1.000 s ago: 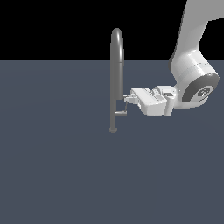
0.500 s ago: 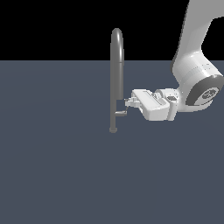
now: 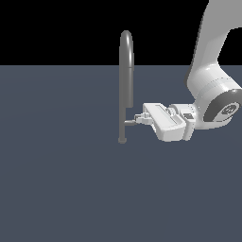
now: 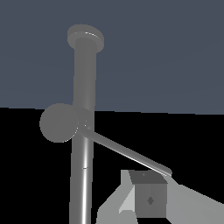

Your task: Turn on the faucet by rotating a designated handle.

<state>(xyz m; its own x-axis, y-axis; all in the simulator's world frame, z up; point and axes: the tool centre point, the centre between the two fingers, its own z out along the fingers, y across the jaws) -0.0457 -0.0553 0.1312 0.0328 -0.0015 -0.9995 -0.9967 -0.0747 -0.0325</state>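
The faucet (image 3: 125, 85) is a tall grey tube with an arched top, standing on a small round foot. In the wrist view the faucet (image 4: 83, 148) runs straight up the picture. The handle (image 3: 130, 123) sticks out low on the tube toward the exterior view's right. Its round stub end and thin bar (image 4: 127, 151) show in the wrist view. My gripper (image 3: 139, 117) lies level, pointing at the tube, with its fingers together. In the wrist view the gripper (image 4: 148, 188) touches the far tip of the thin bar from the side. Nothing is held between the fingers.
A flat dark blue-grey floor (image 3: 61, 189) spreads around the faucet. The white arm (image 3: 208, 94) comes down from the upper part of the exterior view's right.
My gripper has come down and edged slightly away from the faucet, staying against the handle's bar. The arm's wrist has dropped with it.
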